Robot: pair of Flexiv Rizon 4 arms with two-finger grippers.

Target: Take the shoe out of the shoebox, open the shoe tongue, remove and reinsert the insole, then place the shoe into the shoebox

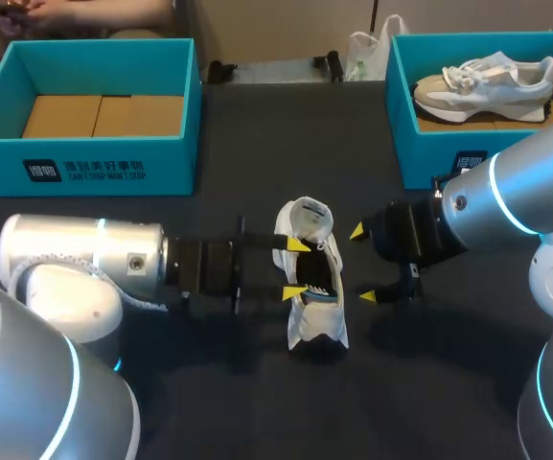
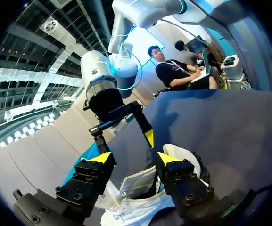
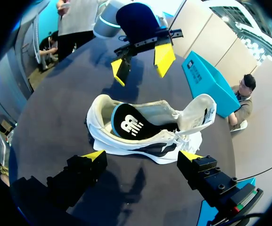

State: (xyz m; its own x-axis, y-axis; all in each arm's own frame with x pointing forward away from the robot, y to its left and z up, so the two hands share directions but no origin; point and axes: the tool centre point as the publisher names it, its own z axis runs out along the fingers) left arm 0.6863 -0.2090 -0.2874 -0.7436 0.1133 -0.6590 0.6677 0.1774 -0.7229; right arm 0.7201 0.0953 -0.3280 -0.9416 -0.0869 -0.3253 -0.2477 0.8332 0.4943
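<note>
Now, shoe point(image 1: 311, 278) sits between left gripper point(image 1: 296, 268) and right gripper point(image 1: 362, 264), both jaws spread, gripping nothing. Tongue point(image 3: 197, 110) open, insole point(image 3: 128, 125) not fully seated. Probably best: pinch insole's heel edge, peel slowly.

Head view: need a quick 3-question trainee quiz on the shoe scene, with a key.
1. True or false: the shoe between the left gripper and the right gripper lies in a box.
2. The second shoe lies in: A, the box at the view's left; B, the right shoebox; C, neither.
3. In one word: are the right gripper's fingers open or shut?
Key: 1 false, it lies on the table. 2 B. 3 open.
</note>
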